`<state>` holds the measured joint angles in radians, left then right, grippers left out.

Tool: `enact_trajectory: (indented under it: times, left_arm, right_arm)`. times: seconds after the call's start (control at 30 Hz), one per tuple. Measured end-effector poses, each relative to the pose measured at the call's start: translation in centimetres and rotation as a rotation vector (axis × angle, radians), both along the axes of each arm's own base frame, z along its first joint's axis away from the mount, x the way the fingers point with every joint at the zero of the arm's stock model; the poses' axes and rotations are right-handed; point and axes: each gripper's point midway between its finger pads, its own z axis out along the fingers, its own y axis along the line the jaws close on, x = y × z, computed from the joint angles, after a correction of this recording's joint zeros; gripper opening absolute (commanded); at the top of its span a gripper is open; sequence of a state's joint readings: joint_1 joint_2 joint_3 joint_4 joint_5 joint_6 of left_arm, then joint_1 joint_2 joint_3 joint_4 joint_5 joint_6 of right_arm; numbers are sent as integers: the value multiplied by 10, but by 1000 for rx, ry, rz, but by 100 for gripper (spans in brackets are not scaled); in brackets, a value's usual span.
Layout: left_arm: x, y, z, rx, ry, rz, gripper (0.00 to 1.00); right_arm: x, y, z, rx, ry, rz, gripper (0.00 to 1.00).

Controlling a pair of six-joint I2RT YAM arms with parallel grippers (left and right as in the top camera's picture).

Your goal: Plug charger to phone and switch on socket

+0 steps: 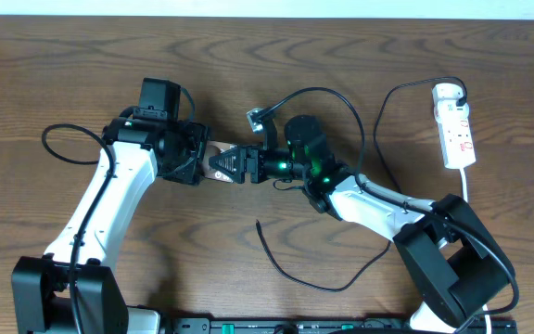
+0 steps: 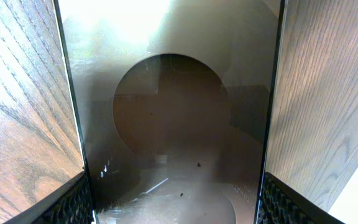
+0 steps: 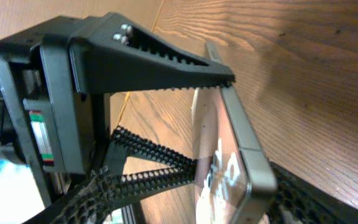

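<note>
1. Ridged black pads (image 2: 74,202) of the left tool (image 2: 176,186) sit in both lower corners of its wrist view. They press against the long edges of the phone (image 2: 173,106), so that tool is clenched on the phone across its width.
2. Between those pads the phone's glossy face fills the view, showing a brownish round image under bright glare. Wood grain of the tabletop (image 2: 17,93) shows on either side of it.
3. From the right wrist the phone appears almost edge-on, with one toothed finger (image 3: 166,59) of the left tool bearing on its upper edge. A textured black pad shows just beside the phone's back at the lower right. The right tool (image 1: 237,168) is not yet clamped on the phone and only sits around its end.
4. Seen from overhead, the charger (image 1: 260,227) has its free tip lying on the tabletop on the near side of the two tools. It is apart from the phone and neither tool touches it. Its thin black cable curves away toward the right arm's base.
5. Mid-tabletop the two tools meet nose to nose, with the phone between them, the left tool at its left end and the right tool at its right.
6. Farthest off, the socket (image 1: 454,125) lies at the far right of the tabletop, well apart from the phone. A white cord (image 1: 466,181) runs from its near end.
</note>
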<state>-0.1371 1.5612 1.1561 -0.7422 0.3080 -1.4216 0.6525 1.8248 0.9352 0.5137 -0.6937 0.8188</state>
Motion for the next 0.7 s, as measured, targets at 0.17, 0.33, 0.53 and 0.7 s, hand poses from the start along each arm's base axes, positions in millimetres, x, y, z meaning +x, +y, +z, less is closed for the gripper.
enact_trajectory:
  times: [0.17,0.33,0.53,0.7]
  left_arm:
    - [0,-1,0,-1,0,2,7]
    - [0,-3,0,-6,4,9,7]
    - [-2,-9,0,-14,11,19,7]
    - [-2,-9,0,-17,15,31,7]
  right_arm:
    - [-3,4,-1,-6,-2,-4,61]
    - [-4,7,-2,-11,-6,-10,56]
    - [-2,8,-4,-26,-13,-40,50]
    - [0,9,-5,-36,-18,-58,42]
